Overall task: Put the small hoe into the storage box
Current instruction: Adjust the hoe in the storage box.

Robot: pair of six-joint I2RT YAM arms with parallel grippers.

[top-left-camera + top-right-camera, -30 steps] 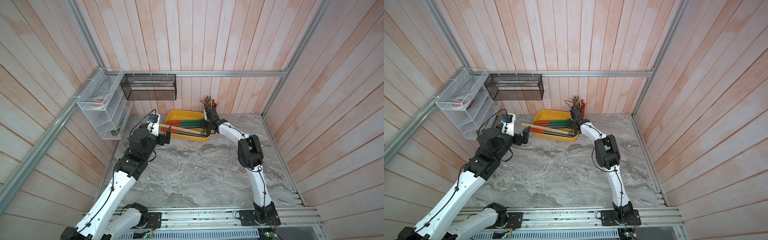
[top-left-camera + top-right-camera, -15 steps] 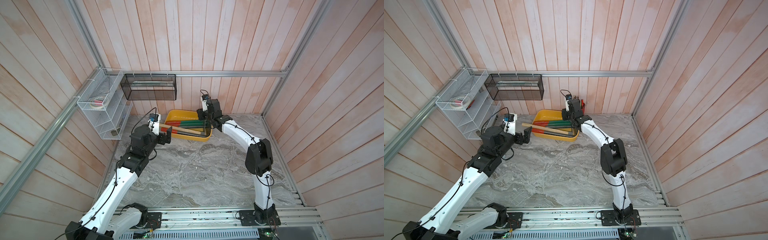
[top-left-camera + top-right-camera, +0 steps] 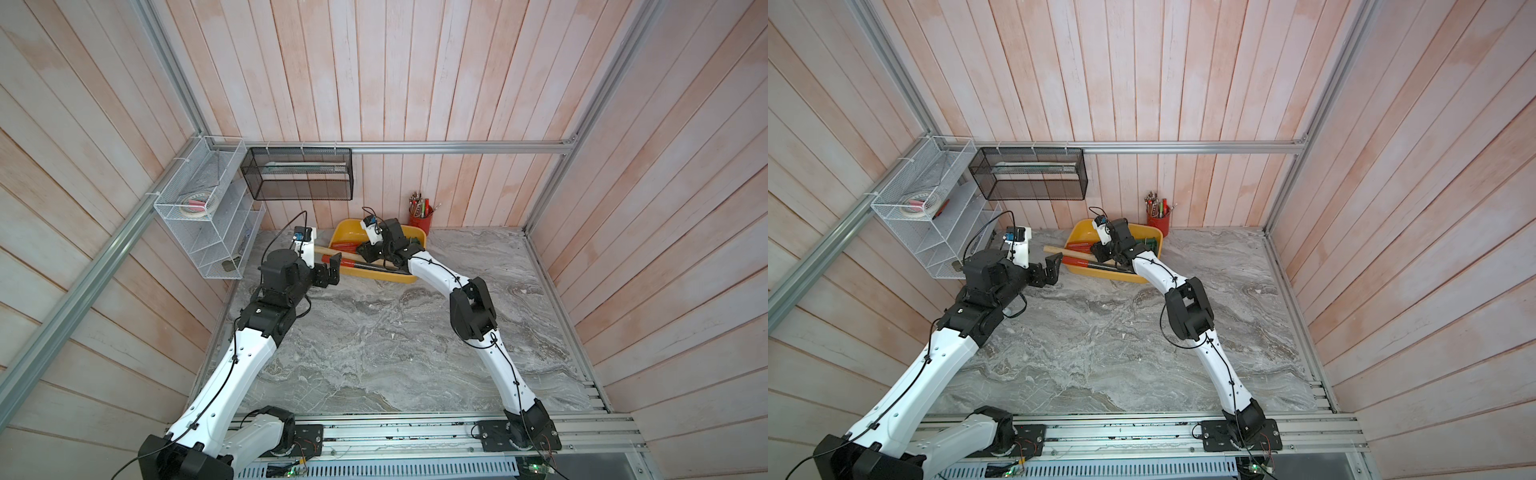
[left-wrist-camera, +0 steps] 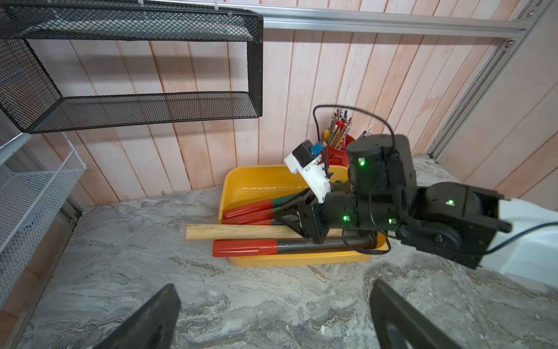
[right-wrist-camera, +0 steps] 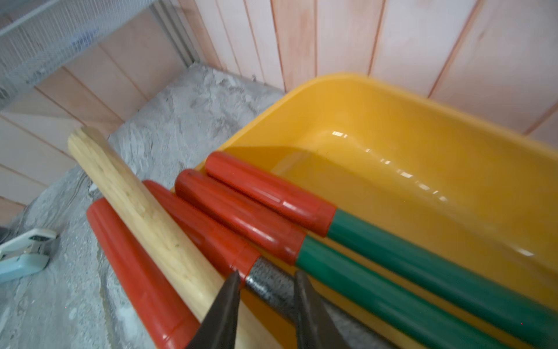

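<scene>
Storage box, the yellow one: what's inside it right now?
The storage box holds two green-shafted tools, two grey-shafted ones with red grips, and a wooden handle jutting past its end. The right gripper and arm hide most tool heads.

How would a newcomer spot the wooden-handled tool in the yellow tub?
Find the yellow storage box against the back wall, beside the red pen cup. Of the handles lying in it, the wooden-handled tool is the only bare pale one, poking over the rim; the others have red grips.
</scene>
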